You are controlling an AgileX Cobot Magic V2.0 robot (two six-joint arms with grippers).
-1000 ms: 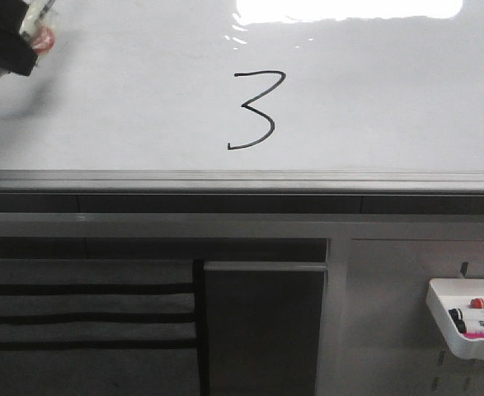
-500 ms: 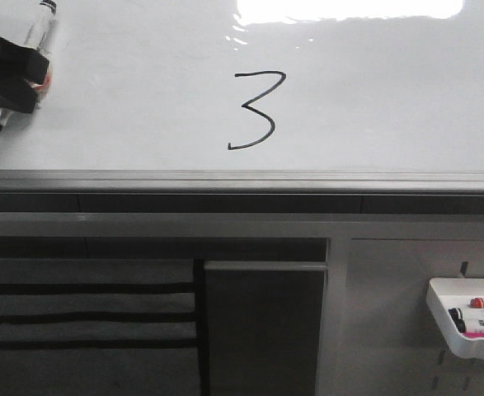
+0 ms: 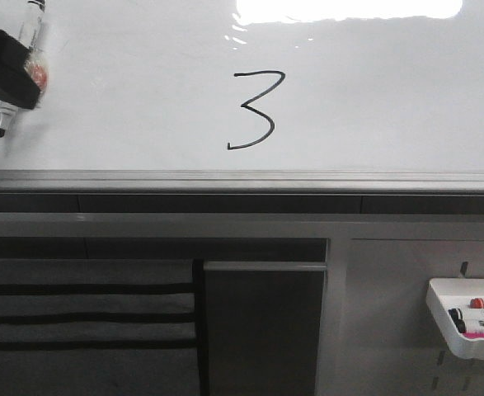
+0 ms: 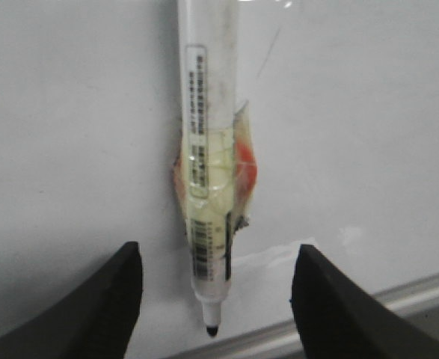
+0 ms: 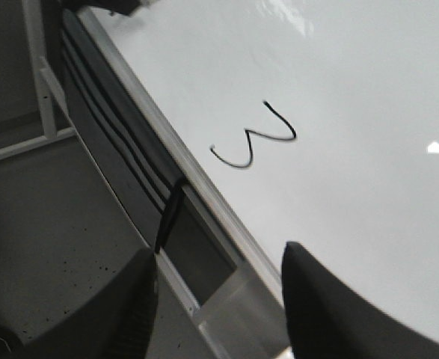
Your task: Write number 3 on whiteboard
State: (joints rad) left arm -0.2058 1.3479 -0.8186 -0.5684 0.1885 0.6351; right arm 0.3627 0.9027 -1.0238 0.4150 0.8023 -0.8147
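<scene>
The number 3 (image 3: 256,110) is drawn in thin black line on the whiteboard (image 3: 373,91), just above its grey bottom rail. It also shows in the right wrist view (image 5: 258,138). My left gripper (image 3: 15,78) is at the board's far left edge. A white marker (image 3: 23,62) with a taped red lump stands nearly upright against the board, tip down. In the left wrist view the marker (image 4: 208,187) lies between the fingers of the left gripper (image 4: 217,253), which stand wide apart and clear of it. My right gripper (image 5: 219,254) is open and empty, off the board.
The grey rail (image 3: 242,180) runs below the board. A grey perforated panel with a white marker tray (image 3: 468,326) is at the lower right. A dark recessed panel (image 3: 262,330) and black-striped slats (image 3: 85,318) lie below the rail.
The left gripper and the marker came down the board's left edge. The marker turned from tilted to nearly upright. The 3 is unchanged.
</scene>
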